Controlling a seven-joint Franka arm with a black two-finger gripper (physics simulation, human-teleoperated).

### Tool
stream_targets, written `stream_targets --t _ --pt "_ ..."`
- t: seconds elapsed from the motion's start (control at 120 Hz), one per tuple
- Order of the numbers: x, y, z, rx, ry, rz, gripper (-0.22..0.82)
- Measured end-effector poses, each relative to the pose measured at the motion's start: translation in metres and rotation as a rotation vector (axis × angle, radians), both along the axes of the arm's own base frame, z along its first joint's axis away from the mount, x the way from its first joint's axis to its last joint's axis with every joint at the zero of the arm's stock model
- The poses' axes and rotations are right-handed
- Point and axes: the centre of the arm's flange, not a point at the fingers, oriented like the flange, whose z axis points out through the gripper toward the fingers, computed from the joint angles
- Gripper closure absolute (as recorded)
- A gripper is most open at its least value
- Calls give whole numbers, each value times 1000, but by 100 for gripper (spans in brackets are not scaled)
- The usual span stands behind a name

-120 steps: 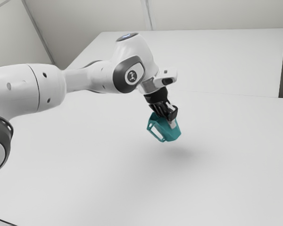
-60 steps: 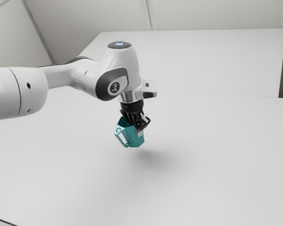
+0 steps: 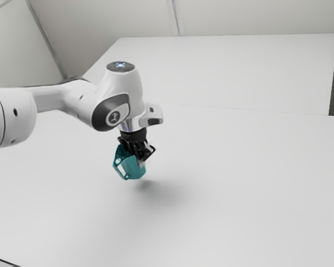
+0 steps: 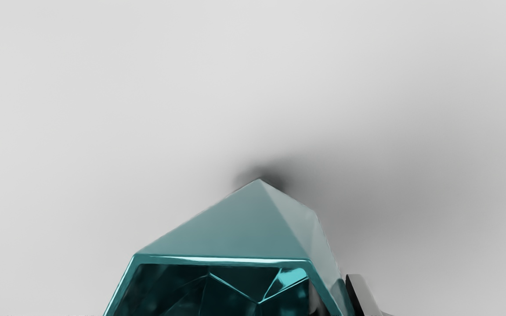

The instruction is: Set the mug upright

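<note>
End effector (image 3: 140,162): clamped across the wall of the mug (image 3: 132,170), handle (image 3: 117,170) free toward the exterior view's left. Mug hangs tilted above the table (image 3: 228,206), presumably gripped thus to keep its base clear for placement.

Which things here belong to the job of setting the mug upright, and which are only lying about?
For the job:
teal mug, held tilted
claw, shut on the mug
table, probably where it will stand

Only there:
pale surface beyond the table
dark-edged thing, exterior view's near left corner, unclear what
</note>
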Motion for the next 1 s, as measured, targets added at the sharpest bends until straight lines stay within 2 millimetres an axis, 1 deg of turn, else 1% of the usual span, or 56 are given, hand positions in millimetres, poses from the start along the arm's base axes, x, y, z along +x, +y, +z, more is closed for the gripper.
stream_targets --t 0.142,0.225,0.275,0.425,0.667,0.842,1.0 --pt "-1 15 -1 10 -41 27 78" --pt "-3 20 -3 14 -61 35 78" --pt "-3 20 -3 14 -71 37 78" --pt "-12 17 -13 9 -96 32 78" --pt "-19 22 -13 9 -135 57 78" --pt "-26 23 -23 13 -138 70 78" --pt "-29 28 -31 12 -143 95 78"
